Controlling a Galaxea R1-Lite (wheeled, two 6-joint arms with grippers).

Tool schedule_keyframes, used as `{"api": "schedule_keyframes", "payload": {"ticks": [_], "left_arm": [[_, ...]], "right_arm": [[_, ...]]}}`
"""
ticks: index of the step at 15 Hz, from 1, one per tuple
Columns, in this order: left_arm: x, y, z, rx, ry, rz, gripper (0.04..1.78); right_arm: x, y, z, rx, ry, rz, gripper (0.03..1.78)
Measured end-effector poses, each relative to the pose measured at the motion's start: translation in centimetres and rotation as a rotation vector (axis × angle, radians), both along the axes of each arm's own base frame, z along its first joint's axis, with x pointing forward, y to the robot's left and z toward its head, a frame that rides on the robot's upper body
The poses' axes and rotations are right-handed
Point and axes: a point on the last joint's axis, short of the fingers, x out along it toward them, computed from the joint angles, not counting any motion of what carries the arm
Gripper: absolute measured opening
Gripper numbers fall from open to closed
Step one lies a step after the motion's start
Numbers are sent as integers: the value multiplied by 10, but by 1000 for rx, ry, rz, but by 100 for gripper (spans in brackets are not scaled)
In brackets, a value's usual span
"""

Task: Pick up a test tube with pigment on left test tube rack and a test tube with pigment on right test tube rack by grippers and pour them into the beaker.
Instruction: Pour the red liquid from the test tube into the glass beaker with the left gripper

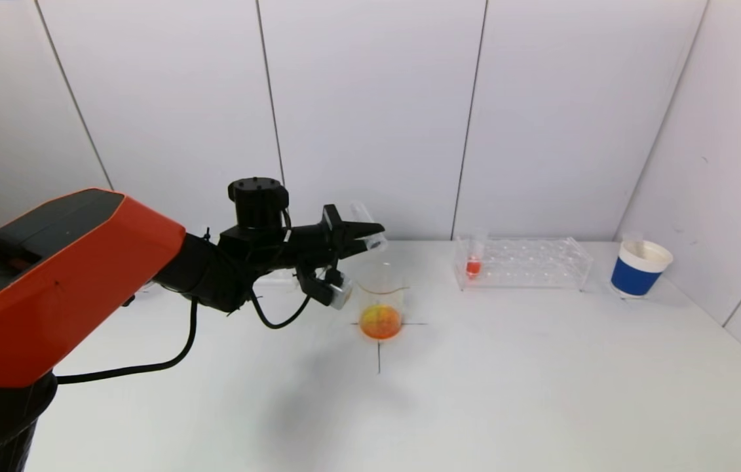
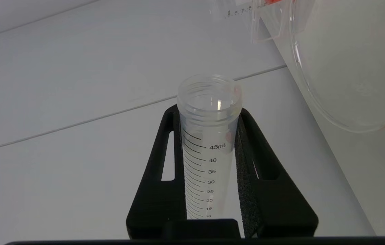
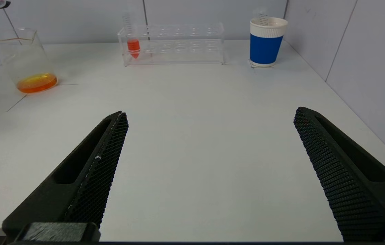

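Clearly the left gripper (image 1: 370,235) is clamped on an emptied tube (image 2: 208,143), held tipped just above and behind the beaker (image 1: 380,305), so whatever it carried could run down into it; orange liquid pools at the beaker's bottom. Raised near the table's front edge, the right gripper (image 3: 209,170) hangs with its jaws spread wide and nothing between them, probably waiting its turn. One tube with red pigment (image 3: 133,44) stands upright in the end slot of the right rack (image 1: 522,262), nearest the beaker. Beyond that rack sits one blue paper cup (image 1: 640,267). I count three tubes, one beaker and one rack I can make out.
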Motion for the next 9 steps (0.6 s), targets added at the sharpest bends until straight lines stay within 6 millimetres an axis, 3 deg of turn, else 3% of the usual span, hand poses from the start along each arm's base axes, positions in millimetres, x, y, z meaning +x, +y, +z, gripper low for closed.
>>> {"api": "schedule_keyframes", "payload": {"ticks": [9], "left_arm": [[0,1,1,-13,29,10,44]], "right_arm": [[0,0,0,0,0,0,177]]}}
